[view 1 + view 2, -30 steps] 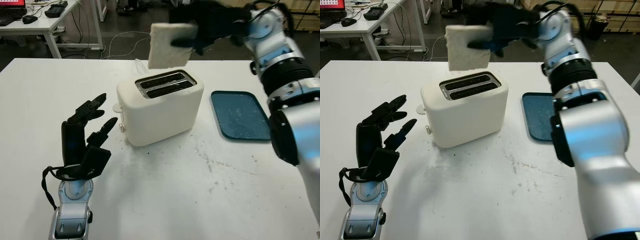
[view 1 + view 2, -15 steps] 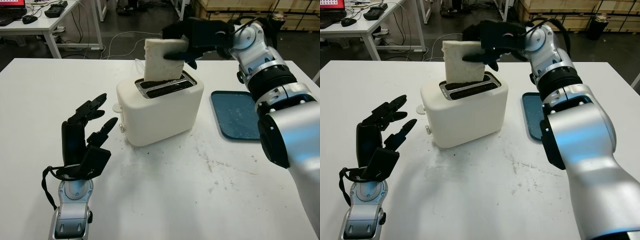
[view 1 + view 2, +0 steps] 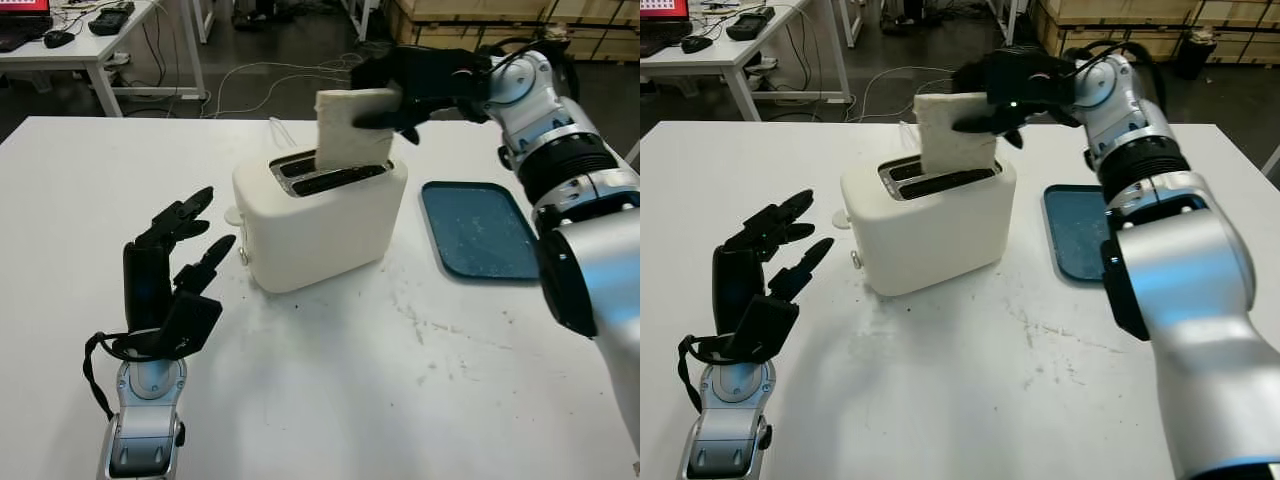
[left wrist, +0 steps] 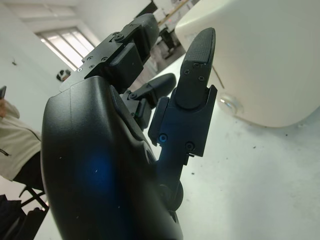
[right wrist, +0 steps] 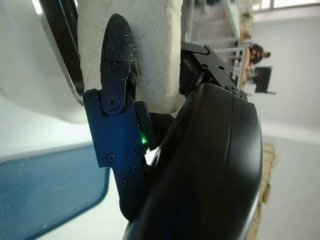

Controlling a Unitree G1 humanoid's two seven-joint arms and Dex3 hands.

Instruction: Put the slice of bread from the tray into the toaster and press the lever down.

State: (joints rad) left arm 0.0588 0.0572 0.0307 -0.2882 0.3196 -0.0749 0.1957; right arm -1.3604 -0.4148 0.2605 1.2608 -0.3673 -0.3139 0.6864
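The cream two-slot toaster [image 3: 320,225] stands mid-table. My right hand [image 3: 405,88] is shut on the slice of bread [image 3: 353,128], which stands upright with its lower edge down in the toaster's right end, over the slots [image 3: 940,176]. In the right wrist view, my fingers [image 5: 114,90] pinch the bread [image 5: 150,45] beside the slot's dark rim [image 5: 65,45]. The toaster's lever knob [image 3: 243,255] sits on its left end face. My left hand [image 3: 175,270] is open, held up left of the toaster, apart from it.
A blue tray [image 3: 478,230] lies on the white table to the right of the toaster, with only crumbs on it. Behind the table are a desk [image 3: 80,40], cables on the floor and wooden pallets.
My right hand has brought the bread down from above the toaster and shifted it rightward; its lower edge now sits in a slot. The left hand has not moved.
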